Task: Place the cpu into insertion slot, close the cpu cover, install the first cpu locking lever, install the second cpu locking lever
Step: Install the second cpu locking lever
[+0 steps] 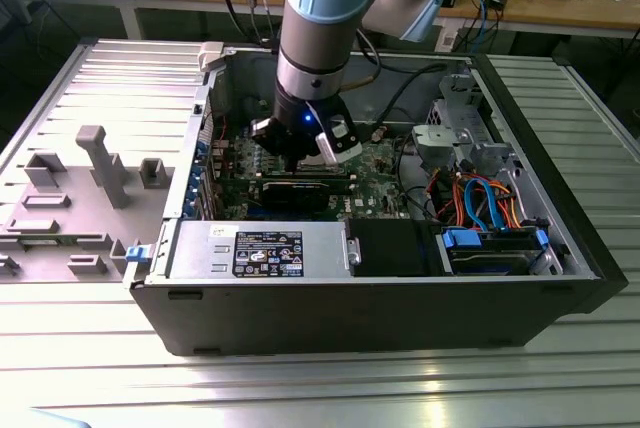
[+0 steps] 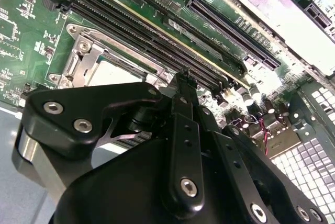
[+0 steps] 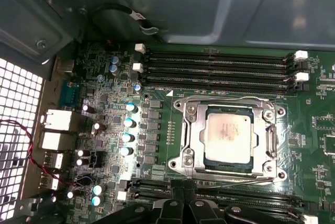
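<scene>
CPU: dull silver-grey square chip (image 3: 229, 136) sat in silver-rimmed socket (image 3: 187, 157), cover frame (image 3: 270, 141) down.
Gripper: black gripper (image 2: 183, 77) narrowed, empty, above memory slots (image 3: 220, 69).
Risk: fingertips might strike slots if lowered off-target.

Robot arm (image 1: 318, 18) in silver-grey with pale blue joint caps

A small blue light glows at its black wrist; the matte black gripper (image 2: 183, 85) has angular linkage plates fastened with silver round-headed screws, below a silvery cylindrical collar.

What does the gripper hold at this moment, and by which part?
Nothing. In the first wrist view the cpu already lies in the insertion slot under the cpu cover, apart from the gripper over the memory slots.
</scene>
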Robot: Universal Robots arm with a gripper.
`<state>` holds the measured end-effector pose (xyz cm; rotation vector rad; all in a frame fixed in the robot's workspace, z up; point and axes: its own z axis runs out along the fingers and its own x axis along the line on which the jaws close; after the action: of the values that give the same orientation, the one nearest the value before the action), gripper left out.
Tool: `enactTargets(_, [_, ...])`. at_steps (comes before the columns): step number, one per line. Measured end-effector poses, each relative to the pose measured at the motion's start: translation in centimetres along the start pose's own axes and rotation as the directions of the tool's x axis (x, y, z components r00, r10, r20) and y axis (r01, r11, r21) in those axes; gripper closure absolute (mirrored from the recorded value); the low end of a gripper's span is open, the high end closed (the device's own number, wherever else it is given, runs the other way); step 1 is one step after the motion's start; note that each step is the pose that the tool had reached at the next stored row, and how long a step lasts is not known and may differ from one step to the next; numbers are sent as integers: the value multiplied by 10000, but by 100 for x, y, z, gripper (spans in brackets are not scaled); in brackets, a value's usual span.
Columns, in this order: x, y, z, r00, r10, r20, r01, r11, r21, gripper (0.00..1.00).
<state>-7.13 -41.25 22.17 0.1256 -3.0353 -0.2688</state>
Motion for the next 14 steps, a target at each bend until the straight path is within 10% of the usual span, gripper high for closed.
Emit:
enactTargets(10, [30,-12,87,10000,-32,41,33,9996,-268,89])
enactTargets(14, [67,-13,109,9989,-120,443,132,9996,-249,89])
